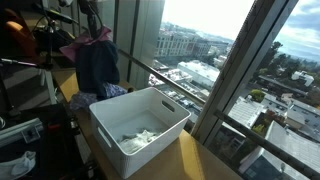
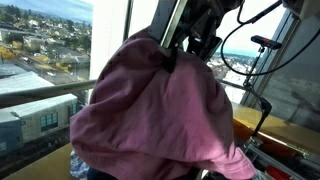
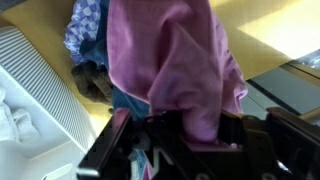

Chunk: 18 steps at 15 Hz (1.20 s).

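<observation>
A tall window (image 1: pixel 230 60) fills the far right side, with city rooftops beyond it. A wooden table (image 1: pixel 200 160) runs alongside it, and a white plastic bin (image 1: pixel 140 125) sits on the near part.

To the far left of the bin, a pink cloth (image 2: pixel 160 110) hangs in the air. It drapes down in heavy folds over a dark blue garment (image 1: pixel 97 65). In the wrist view the pink cloth (image 3: pixel 180 70) runs down over the table towards a blue checked cloth (image 3: pixel 88 25), with the bin's ribbed wall (image 3: pixel 30 90) off to the left.

The claw (image 3: pixel 180 125) is clamped on the upper edge of the pink cloth. Fabric is pinched between the fingertips, so I judge the grip from how the cloth hangs and from the jaws. A few white scraps (image 1: pixel 138 138) lie in the bottom of the bin.

The pinch looks narrow for so much loose fabric. A quick swing could pull the cloth free, or the trailing folds could catch the bin rim or drag the blue garment along.
</observation>
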{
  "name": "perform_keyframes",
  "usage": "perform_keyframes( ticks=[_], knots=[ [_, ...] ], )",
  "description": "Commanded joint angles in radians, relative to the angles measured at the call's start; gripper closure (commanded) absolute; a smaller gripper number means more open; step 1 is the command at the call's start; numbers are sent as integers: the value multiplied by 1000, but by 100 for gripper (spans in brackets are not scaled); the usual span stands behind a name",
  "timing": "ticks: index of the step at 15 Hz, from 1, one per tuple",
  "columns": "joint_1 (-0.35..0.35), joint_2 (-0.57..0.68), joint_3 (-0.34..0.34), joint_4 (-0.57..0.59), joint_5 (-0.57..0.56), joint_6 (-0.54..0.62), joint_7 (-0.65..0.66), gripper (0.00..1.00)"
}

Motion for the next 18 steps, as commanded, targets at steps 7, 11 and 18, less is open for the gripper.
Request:
perform_keyframes(
  ticks=[7,11,18],
  knots=[
    [21,198,-58,31,-95,1,26,54],
    [13,186,-92,19,-92,-3,16,34],
    [-86,106,-209,-47,-118,18,-19,0]
  ],
)
